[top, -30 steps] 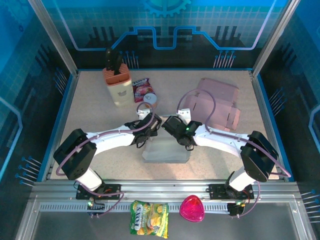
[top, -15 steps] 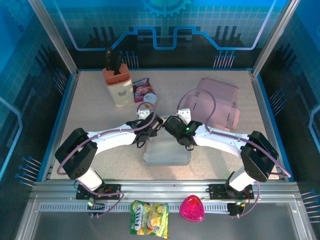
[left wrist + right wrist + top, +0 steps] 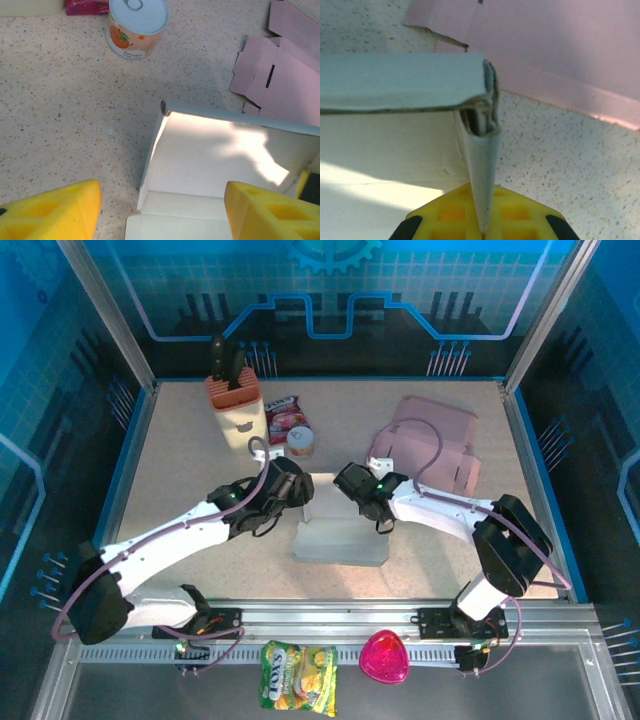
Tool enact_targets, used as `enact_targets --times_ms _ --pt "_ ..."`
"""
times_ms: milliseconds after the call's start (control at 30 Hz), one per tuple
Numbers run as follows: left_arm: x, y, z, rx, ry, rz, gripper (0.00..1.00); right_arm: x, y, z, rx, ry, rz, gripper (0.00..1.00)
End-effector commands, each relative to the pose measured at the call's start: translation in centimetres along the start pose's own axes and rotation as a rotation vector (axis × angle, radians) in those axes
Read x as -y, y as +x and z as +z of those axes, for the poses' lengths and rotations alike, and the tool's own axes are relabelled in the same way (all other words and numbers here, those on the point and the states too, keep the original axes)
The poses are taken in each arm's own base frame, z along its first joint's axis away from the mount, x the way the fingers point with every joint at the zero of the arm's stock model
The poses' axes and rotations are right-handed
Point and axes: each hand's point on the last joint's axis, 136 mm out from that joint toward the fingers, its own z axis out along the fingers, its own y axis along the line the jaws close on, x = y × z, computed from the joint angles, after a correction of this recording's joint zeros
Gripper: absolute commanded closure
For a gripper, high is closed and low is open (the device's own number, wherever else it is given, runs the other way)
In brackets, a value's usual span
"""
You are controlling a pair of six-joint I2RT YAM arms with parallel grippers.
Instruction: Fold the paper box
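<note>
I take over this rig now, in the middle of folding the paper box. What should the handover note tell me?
Left gripper: open, empty, near a corner of the white paper box.
Right gripper: shut on an upright wall of the box.
Box: middle of the table, between the two arms.
Done: some walls stand up.
Left: the box is open on top, so the folding is not finished.

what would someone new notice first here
The half-formed pale paper box at the centre of the table draws the eye first. The right gripper pinches one upright wall of it, while the left gripper hangs open above the box's left corner. Behind and to the right lies a flat pink cardboard sheet.
</note>
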Motion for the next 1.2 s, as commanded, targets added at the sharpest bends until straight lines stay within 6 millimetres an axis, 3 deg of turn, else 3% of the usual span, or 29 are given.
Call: enact_targets --times_ms 0,167,367,600,733,967,1100,1167 --pt "-1.3 1.0 -1.7 -0.045 -0.017 0.013 0.36 0.6 1.7 0.5 -0.116 -0.005 0.098 1.00" --pt "-3.5 2.2 -2.7 -0.084 -0.083 0.057 0.39 1.2 4.0 0.9 -0.276 -0.006 0.301 1.00" --pt "-6.0 3.6 -4.4 -0.084 -0.100 0.024 0.43 3.4 6.6 -0.1 -0.471 0.129 0.555 1.00" --pt "-7.0 5.9 -4.7 -0.134 -0.083 0.015 0.49 2.2 9.3 -1.0 -0.667 0.111 0.847 1.00" --pt "-5.8 8.1 -3.3 -0.178 -0.032 0.015 0.53 1.5 10.5 -1.3 -0.723 0.116 0.960 1.00" --pt "-1.5 11.6 -0.1 -0.227 0.048 0.063 0.54 0.5 11.3 -1.9 -0.783 0.147 1.059 1.00" --pt "0.3 12.4 1.2 -0.225 0.078 0.065 0.55 -0.7 12.7 -1.3 -0.844 0.136 1.108 1.00" --pt "0.8 12.5 1.5 -0.218 0.082 0.065 0.55 -1.6 13.8 -0.9 -0.882 0.106 1.125 0.95"
